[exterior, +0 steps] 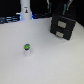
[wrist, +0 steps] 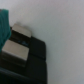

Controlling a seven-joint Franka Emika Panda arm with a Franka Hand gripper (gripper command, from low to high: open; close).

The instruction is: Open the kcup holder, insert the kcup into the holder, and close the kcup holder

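The kcup holder (exterior: 63,26) is a black boxy unit on the white table at the exterior view's right, with two pale rectangles on the face toward the camera. It looks closed. In the wrist view the holder (wrist: 30,60) fills one corner, close up, with the same two pale rectangles. The kcup (exterior: 27,48), tiny with a green top and whitish body, stands upright on the table at the exterior view's left, well apart from the holder. My gripper (exterior: 58,11) shows as pale fingers with teal pads just above and behind the holder.
A tall white column stands at the back of the table (exterior: 45,60) on the exterior view's left. Dark clutter lines the far edge. A teal patch (wrist: 4,22) shows beside the holder in the wrist view.
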